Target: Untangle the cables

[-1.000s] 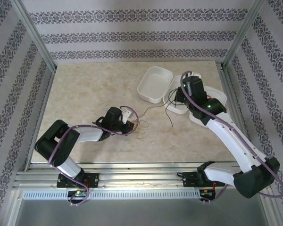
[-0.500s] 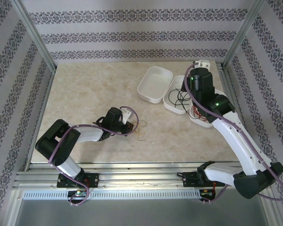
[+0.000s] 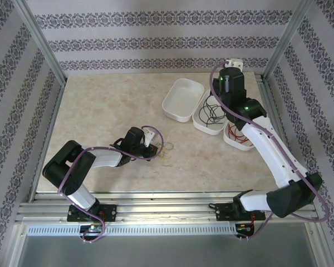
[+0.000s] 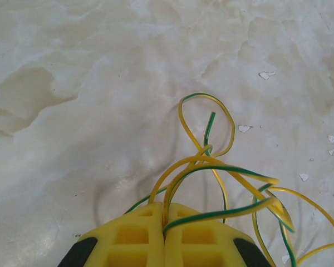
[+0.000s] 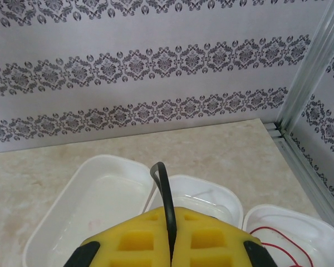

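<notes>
The yellow-green cable (image 4: pixel 211 167) lies in loose loops on the marble table, seen from above as a small tangle (image 3: pixel 166 150). My left gripper (image 4: pixel 166 210) is shut on one of its strands, low over the table (image 3: pixel 151 146). My right gripper (image 5: pixel 170 216) is shut on the black cable (image 5: pixel 163 183) and is raised above the trays (image 3: pixel 227 83). The black cable's coil hangs down into the middle tray (image 3: pixel 211 114). The red cable (image 3: pixel 239 139) lies in the right tray (image 5: pixel 273 236).
Three white trays stand at the back right: an empty left one (image 3: pixel 170 105), the middle one (image 3: pixel 199 123) and the right one (image 3: pixel 229 143). Patterned walls and metal posts (image 3: pixel 281 41) close in the table. Bare marble (image 3: pixel 100 105) lies at the left.
My right gripper has risen and moved toward the back wall, drawing the black cable off the table into the middle tray. The left gripper has stayed put on the yellow-green cable.
</notes>
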